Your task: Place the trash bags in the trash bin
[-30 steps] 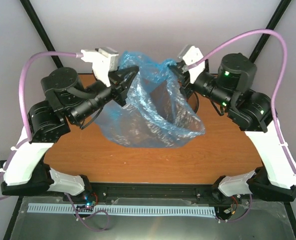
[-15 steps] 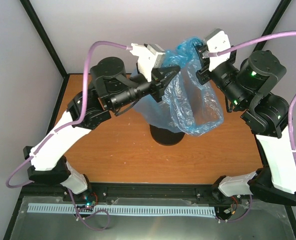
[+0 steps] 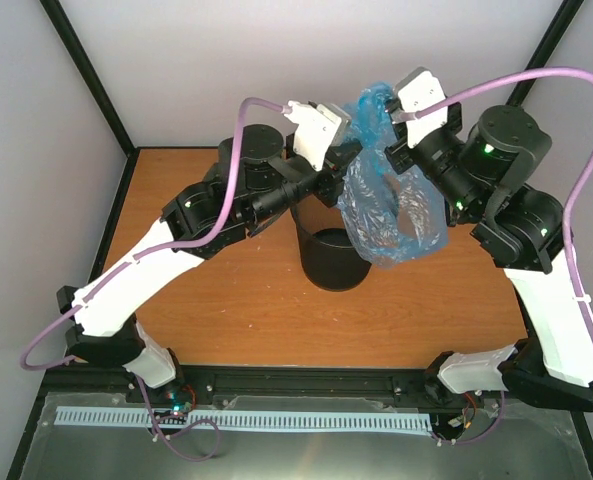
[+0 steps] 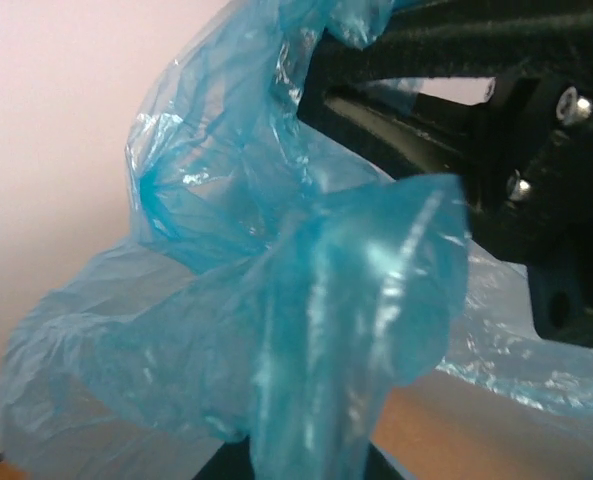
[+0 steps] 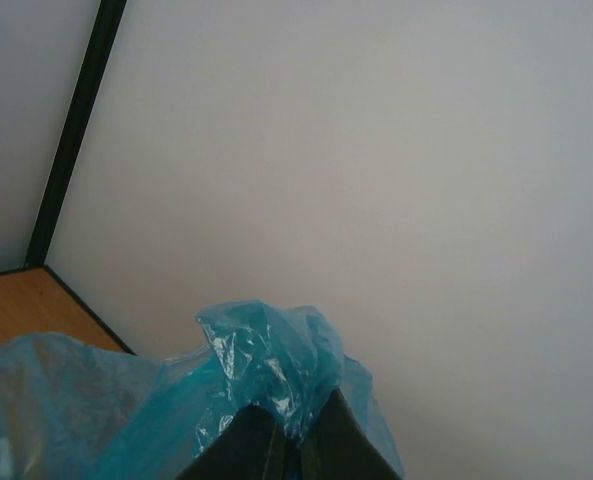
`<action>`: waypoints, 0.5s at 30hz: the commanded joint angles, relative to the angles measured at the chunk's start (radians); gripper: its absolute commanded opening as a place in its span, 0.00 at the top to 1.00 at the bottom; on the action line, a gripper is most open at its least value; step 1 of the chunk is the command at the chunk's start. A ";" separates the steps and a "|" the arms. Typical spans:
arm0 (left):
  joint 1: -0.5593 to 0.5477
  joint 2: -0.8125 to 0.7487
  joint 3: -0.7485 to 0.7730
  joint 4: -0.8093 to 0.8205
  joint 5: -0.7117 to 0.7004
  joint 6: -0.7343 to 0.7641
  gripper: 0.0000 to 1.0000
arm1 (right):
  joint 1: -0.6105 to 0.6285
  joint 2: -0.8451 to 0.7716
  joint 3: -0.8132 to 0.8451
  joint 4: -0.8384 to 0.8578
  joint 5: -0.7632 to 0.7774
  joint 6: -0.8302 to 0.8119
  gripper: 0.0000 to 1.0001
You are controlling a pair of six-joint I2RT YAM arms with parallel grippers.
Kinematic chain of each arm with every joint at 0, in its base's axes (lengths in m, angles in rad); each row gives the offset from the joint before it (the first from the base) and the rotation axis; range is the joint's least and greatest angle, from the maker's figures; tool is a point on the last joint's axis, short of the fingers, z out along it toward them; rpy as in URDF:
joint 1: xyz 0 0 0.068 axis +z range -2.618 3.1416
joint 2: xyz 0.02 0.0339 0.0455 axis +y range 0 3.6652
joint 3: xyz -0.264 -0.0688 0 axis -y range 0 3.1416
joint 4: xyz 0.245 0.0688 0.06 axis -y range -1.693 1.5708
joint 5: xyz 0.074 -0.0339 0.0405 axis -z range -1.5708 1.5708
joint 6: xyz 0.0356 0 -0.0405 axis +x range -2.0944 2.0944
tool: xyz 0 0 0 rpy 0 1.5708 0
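The trash bag (image 3: 391,205), a wrinkly light-blue film, hangs bunched in the air between both grippers, over the right side of the trash bin (image 3: 328,268). The black bin stands upright mid-table, its mouth showing. My left gripper (image 3: 350,160) is shut on the bag's left top edge. My right gripper (image 3: 389,152) is shut on the top edge close beside it. In the left wrist view the bag (image 4: 276,300) fills the frame and hides my fingers. In the right wrist view the bag (image 5: 266,355) is pinched between the dark fingertips (image 5: 251,445).
The orange table (image 3: 226,310) lies around the bin. Pale walls and black frame posts (image 3: 81,70) close the back and sides. The right arm's black gripper body (image 4: 496,130) sits very near the left wrist camera.
The right arm has lifted and the left has lowered, and they have drawn together toward the right. The bag has come off the table and bunched narrower, and the bin it covered now shows in part.
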 commanded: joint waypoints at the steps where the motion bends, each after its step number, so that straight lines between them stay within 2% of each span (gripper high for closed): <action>1: -0.003 0.006 -0.005 -0.021 -0.124 0.040 0.99 | -0.006 -0.004 -0.026 0.013 -0.029 -0.006 0.96; 11: -0.001 -0.037 -0.080 -0.001 -0.137 0.015 0.99 | -0.006 -0.004 -0.030 -0.012 -0.087 0.019 0.95; 15: -0.001 -0.062 -0.111 -0.005 -0.134 -0.010 0.99 | -0.006 -0.012 -0.033 -0.046 -0.198 0.025 0.95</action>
